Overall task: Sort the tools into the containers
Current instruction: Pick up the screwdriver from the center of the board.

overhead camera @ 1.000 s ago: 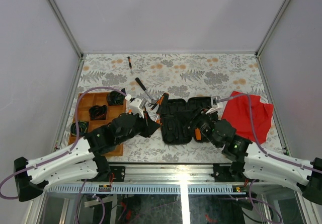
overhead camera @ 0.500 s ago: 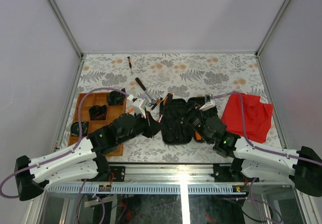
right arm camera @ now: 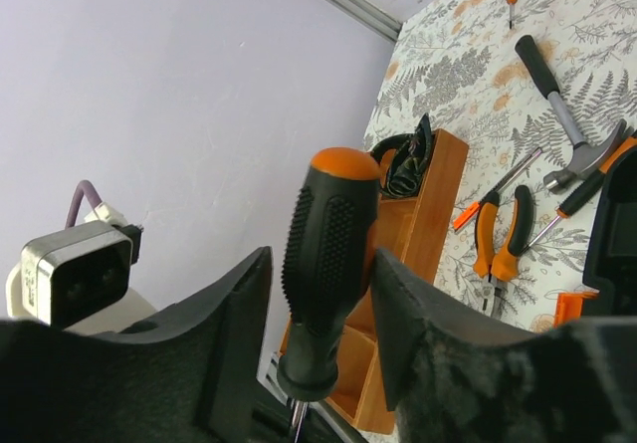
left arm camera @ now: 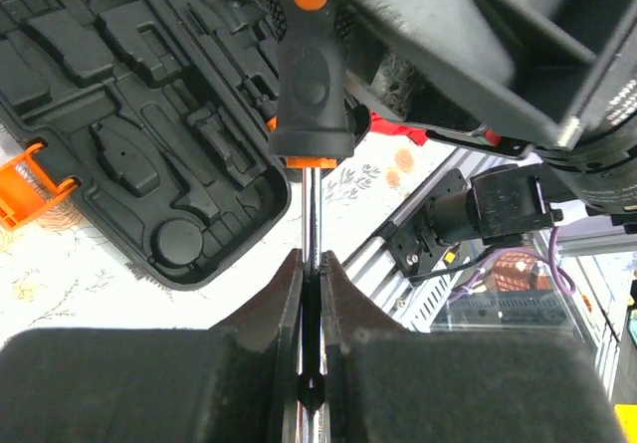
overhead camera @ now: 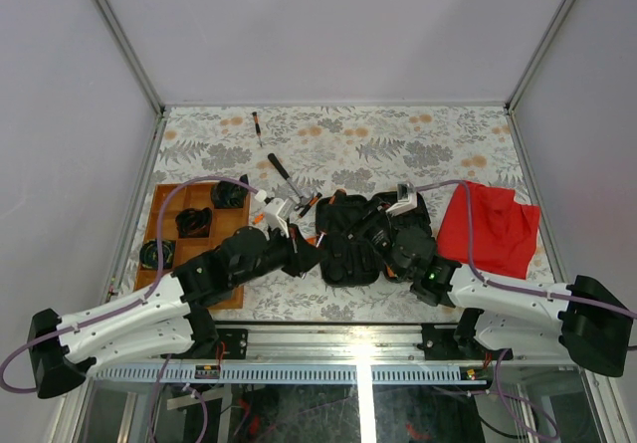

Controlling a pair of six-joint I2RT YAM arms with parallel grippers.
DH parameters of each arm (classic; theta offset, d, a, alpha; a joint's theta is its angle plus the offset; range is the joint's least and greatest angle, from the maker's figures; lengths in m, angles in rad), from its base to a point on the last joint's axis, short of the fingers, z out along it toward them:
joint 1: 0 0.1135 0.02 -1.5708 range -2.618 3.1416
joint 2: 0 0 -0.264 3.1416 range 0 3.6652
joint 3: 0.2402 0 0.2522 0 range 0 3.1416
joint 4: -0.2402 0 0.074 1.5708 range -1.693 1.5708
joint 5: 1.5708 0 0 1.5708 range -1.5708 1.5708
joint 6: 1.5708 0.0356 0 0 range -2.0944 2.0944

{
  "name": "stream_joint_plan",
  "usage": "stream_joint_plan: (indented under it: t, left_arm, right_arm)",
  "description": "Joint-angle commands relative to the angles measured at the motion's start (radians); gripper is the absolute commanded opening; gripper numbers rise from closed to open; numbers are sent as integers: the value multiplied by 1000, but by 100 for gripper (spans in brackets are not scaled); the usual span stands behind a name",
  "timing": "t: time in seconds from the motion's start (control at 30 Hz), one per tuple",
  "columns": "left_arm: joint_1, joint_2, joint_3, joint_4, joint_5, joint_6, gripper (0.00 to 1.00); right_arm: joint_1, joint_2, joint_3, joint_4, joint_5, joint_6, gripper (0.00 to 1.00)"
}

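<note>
We see left jaws pinching the steel shaft of an orange-and-black-handled screwdriver (left arm camera: pixel 309 75), aloft at the edge of the open black moulded-plastic case (left arm camera: pixel 129 114) | right jaws spread around its handle, unclamped | risk, we judge: left lets go early and it falls; off-centre squeeze twists it loose

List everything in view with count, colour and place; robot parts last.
tool case: one, black, open, centre
wooden tray: one, orange-brown, left
cloth: one, red, right
screwdriver: one, orange-and-black handle, held between both arms
hammer: one, black handle, on the table beyond the case
pliers: one, orange handles, between tray and case
slim drivers: two, orange-marked, beside the pliers
small screwdriver: one, black-and-orange, far side of table
left arm: white-and-black, jaws shut on the screwdriver's shaft
right arm: white-and-black, jaws open around its handle
</note>
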Motion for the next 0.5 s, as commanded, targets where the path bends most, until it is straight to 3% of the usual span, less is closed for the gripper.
stream_joint_plan:
  t: [0.0,0.1,0.27,0.47]
  left_arm:
    - [0,-35,-11,104,28,1,0]
    - [0,-38,-9,97,32,5,2]
    - [1,-37,-4,86,27,-5,28]
    - [1,-35,18,54,25,3,52]
  right_arm:
    - [-10,21,53,43,45,23,44]
    - [-15,24,55,39,36,18,28]
    - [-16,5,95,-40,37,-76,7]
    - [-16,-53,184,-302,82,-223,1]
